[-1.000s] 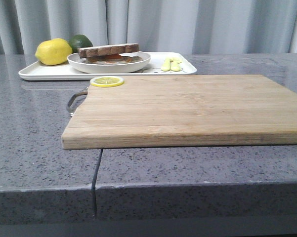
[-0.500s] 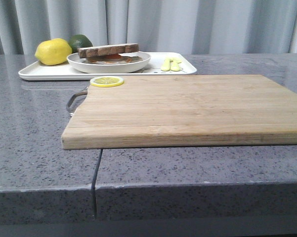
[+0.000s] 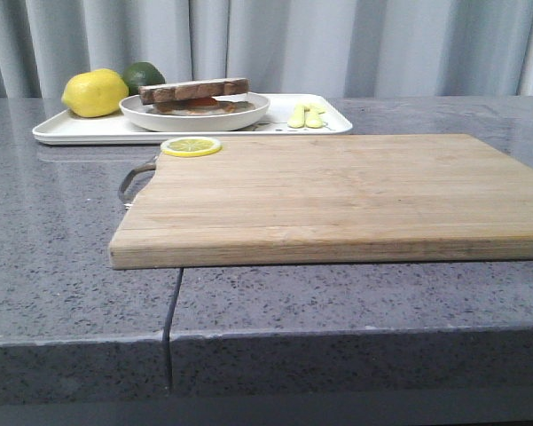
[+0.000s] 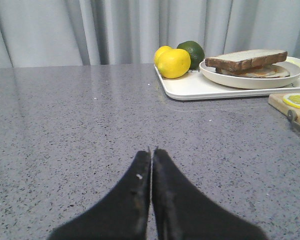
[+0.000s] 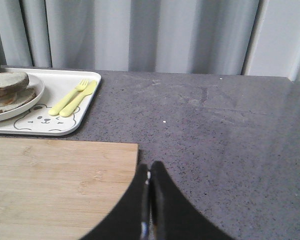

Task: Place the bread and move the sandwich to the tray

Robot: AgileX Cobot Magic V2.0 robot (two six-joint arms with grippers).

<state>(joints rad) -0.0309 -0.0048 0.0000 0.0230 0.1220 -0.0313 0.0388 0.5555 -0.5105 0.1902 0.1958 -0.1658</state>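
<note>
The sandwich [image 3: 195, 92], brown-crusted bread over a reddish filling, lies on a round white plate [image 3: 239, 115] that stands on the white tray [image 3: 80, 130] at the far left of the table. It also shows in the left wrist view [image 4: 247, 61] and partly in the right wrist view [image 5: 5, 92]. The bread is its top slice [image 3: 195, 89]. The tray's bear drawing [image 5: 42, 120] shows in the right wrist view. My left gripper [image 4: 152, 150] is shut and empty, low over bare table. My right gripper [image 5: 150, 166] is shut and empty, high above the table. Neither gripper shows in the front view.
A light wooden cutting board [image 3: 337, 191] fills the table's middle, with a lemon slice [image 3: 192, 146] on its far left corner. A lemon [image 3: 95, 92] and a lime [image 3: 144, 74] sit on the tray's left end. A yellow fork and knife [image 3: 307, 115] lie on its right end.
</note>
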